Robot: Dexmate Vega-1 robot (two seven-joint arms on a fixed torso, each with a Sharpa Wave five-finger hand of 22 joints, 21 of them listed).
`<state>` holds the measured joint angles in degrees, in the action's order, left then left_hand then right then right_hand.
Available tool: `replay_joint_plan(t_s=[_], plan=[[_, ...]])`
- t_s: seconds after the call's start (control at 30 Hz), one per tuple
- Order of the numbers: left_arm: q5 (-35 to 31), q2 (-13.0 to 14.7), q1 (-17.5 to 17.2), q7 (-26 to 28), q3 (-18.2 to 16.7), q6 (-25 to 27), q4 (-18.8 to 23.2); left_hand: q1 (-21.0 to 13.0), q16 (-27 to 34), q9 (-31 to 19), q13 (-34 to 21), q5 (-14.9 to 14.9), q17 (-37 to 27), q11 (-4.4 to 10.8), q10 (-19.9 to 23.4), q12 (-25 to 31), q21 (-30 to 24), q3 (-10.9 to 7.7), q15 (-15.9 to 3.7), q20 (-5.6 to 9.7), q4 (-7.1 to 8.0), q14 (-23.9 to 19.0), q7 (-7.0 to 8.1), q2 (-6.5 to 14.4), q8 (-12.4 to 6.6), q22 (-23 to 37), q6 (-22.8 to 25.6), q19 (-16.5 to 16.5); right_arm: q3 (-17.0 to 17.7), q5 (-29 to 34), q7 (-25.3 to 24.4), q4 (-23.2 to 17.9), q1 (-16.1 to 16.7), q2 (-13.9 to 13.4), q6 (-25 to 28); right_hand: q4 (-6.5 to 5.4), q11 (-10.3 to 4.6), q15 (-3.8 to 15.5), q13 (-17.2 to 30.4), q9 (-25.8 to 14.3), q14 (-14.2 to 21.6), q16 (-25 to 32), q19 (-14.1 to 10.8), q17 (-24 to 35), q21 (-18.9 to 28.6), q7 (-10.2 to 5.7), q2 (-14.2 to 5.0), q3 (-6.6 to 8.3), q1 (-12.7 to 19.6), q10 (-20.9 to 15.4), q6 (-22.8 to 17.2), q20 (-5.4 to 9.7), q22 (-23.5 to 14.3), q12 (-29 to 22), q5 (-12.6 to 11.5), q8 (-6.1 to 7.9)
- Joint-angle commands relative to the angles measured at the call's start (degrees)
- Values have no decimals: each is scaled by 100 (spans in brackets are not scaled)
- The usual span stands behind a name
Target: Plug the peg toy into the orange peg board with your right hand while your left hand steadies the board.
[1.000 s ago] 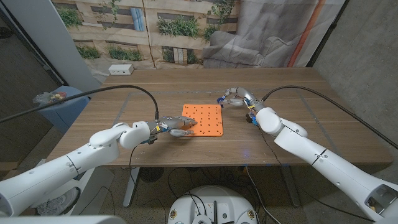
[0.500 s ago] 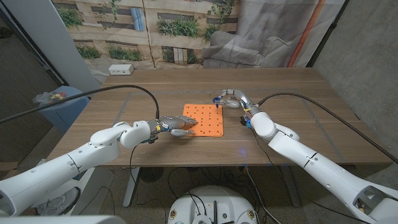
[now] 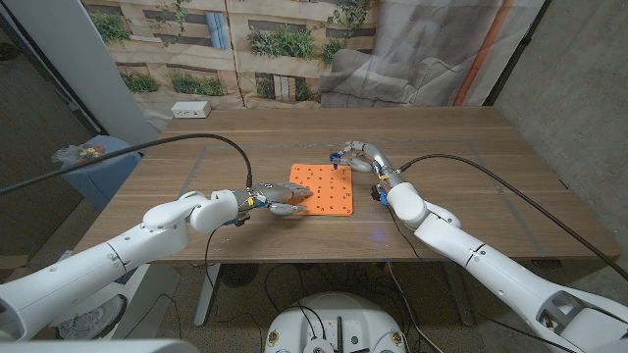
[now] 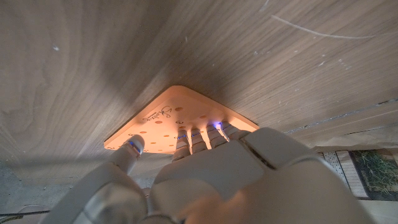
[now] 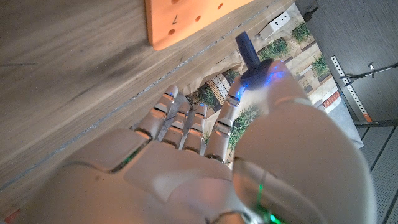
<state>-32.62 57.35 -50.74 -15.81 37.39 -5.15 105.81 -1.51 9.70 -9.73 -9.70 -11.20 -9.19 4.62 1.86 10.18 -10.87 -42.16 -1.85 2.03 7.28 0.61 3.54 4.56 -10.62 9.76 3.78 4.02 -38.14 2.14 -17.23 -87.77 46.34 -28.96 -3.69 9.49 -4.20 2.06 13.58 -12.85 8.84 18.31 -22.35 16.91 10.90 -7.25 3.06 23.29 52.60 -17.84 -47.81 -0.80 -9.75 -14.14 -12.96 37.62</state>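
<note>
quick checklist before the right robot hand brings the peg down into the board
1. Left robot hand on the orange board: ok, fingers rest on its near left corner.
2. Peg held by the right robot hand: ok, pinched at its blue cap with the stem free.
3. Peg over the board: ok in the head view, at the far right corner; exact hole cannot tell.
4. Peg stem square to the board: cannot tell from these angles.
5. Holes near that corner free: ok, the right wrist view shows open holes.
6. Board flat on the table: ok in the left wrist view.
</note>
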Motion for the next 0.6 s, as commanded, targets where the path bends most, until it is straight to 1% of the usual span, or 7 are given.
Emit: replay_joint_plan(t_s=[0.03,0.17,0.27,0.4,0.6], plan=[[43,-7,-6,-55,6,3,12,-28,31,-32,-19,36,-33,-24,176,40,-43,-48,-468,808,-7,-54,-3,511,-19,24,56,-7,-140,154,-201,658,-154,285,-495,-9,-49,118,-1,1,28,56,-7,22,1,-342,-249,-23,222,-35,-406,66,-6,1,-66,93],[48,-18,-8,-34,6,1,3,-27,31,-32,-19,37,-33,-17,175,39,-43,-51,-467,808,-8,-56,-1,510,-19,24,58,-8,-172,236,-249,768,-182,300,-599,-10,-59,128,-1,11,2,49,19,27,-6,-346,-253,-28,224,-28,-396,76,-7,8,-71,85],[39,-29,15,-49,20,-17,-14,-27,30,-32,-19,37,-33,-10,171,37,-43,-53,-471,811,-9,-54,-2,509,-19,24,59,-9,-209,328,-375,959,-201,362,-744,-10,-59,140,0,20,-7,48,35,32,-9,-345,-251,-36,224,-28,-429,86,-7,12,-74,95],[37,-41,13,-44,16,17,-11,-26,31,-32,-19,37,-33,-15,179,40,-43,-55,-467,807,-10,-57,2,509,-17,24,58,-11,-229,407,-484,1075,-207,402,-832,-10,-75,166,0,29,8,59,41,39,-7,-349,-252,-43,226,-42,-448,110,-8,11,-79,99],[29,-38,24,-48,18,24,-6,-25,32,-32,-19,37,-32,-16,178,40,-43,-60,-468,805,-12,-61,0,509,-18,24,62,-12,-238,386,-489,1216,-224,451,-914,-11,-90,176,2,30,11,66,47,48,-5,-335,-255,-52,228,-65,-464,123,-8,8,-85,107]])
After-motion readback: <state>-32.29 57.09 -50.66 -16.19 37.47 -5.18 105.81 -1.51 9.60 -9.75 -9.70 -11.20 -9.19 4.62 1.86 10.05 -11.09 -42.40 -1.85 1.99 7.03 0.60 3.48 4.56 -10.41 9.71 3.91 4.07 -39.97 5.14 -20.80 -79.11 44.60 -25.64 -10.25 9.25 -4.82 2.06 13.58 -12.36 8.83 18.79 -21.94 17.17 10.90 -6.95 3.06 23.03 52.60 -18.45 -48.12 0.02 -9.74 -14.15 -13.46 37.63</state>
